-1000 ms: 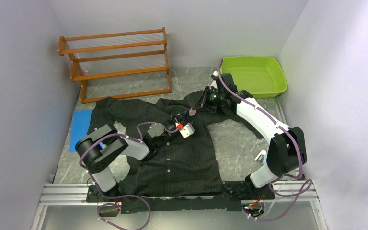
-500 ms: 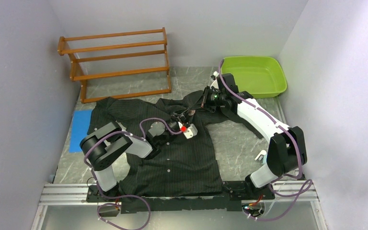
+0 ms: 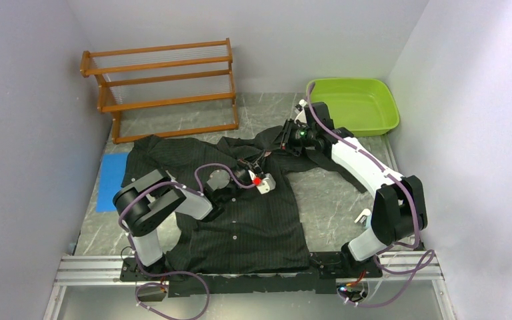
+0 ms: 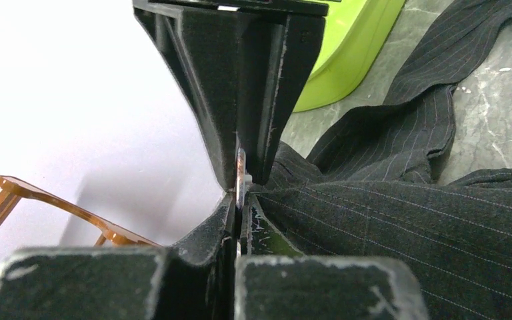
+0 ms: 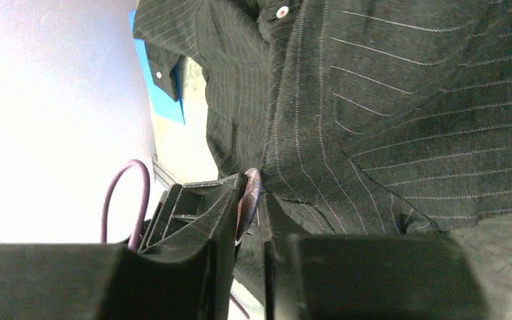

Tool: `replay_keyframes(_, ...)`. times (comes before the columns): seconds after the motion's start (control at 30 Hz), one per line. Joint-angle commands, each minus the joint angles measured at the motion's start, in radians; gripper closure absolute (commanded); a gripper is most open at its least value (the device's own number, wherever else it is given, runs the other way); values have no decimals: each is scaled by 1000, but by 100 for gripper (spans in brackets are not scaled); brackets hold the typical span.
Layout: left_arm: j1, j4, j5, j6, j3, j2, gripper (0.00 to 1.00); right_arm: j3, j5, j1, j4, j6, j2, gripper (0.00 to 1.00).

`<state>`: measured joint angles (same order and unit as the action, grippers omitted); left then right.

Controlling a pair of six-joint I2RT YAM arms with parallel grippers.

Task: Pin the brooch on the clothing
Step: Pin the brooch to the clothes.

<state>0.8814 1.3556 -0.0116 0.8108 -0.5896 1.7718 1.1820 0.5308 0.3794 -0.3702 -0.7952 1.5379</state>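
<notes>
The clothing (image 3: 240, 220), a black pinstriped shirt, lies spread on the table. Above its collar area both grippers meet tip to tip. In the left wrist view my left gripper (image 4: 240, 200) is shut on the brooch (image 4: 241, 170), a thin metal piece seen edge-on. The right gripper's fingers (image 4: 207, 100) face it from above. In the right wrist view the brooch (image 5: 249, 193) shows as a reddish oval in my right gripper (image 5: 252, 200), whose jaws stand slightly parted around it. The clothing (image 5: 387, 100) lies well below. From above, the left gripper (image 3: 259, 168) and right gripper (image 3: 265, 157) nearly touch.
A wooden rack (image 3: 163, 87) stands at the back left. A lime green bin (image 3: 353, 103) sits at the back right, close behind the right arm. A blue pad (image 3: 112, 172) lies beside the shirt's left sleeve. A small white object (image 3: 362, 215) rests near the right arm's base.
My left gripper moved up to the right gripper and closed on the brooch. The right gripper's jaws, shut before, have eased slightly apart.
</notes>
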Motion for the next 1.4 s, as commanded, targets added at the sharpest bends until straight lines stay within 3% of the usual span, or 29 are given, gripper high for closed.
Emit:
replay_keyframes(0.0, 5, 55, 9, -3, 12, -51, 97, -8, 98, -2, 108, 34, -1, 68)
replay_keyframes(0.17, 7, -131, 24, -101, 3, -154, 97, -6, 107, -5, 126, 85, -23, 24)
replay_keyframes(0.27, 4, -384, 72, -233, -51, -252, 97, -6, 39, -5, 99, 136, -60, 8)
replay_keyframes(0.37, -4, -686, 99, -387, -132, -339, 97, -18, -59, -7, 62, 186, -113, 1)
replay_keyframes(0.47, -28, -866, 59, -517, -170, -382, 97, -50, -107, -15, 64, 218, -158, 0)
replay_keyframes(0.57, -51, -983, 125, -714, -211, -399, 97, -83, -120, -20, 92, 234, -191, 0)
replay_keyframes(0.73, -70, -1208, 126, -889, -331, -366, 97, -177, -142, -23, 177, 250, -263, 1)
replay_keyframes(1.03, -107, -1317, 29, -1067, -406, -365, 97, -312, -76, -25, 339, 320, -345, 2)
replay_keyframes(1.2, -148, -1386, -92, -1125, -437, -364, 97, -373, 8, -25, 473, 310, -344, 9)
replay_keyframes(1.37, -202, -1350, -237, -1165, -406, -388, 97, -409, 70, -25, 599, 309, -357, 16)
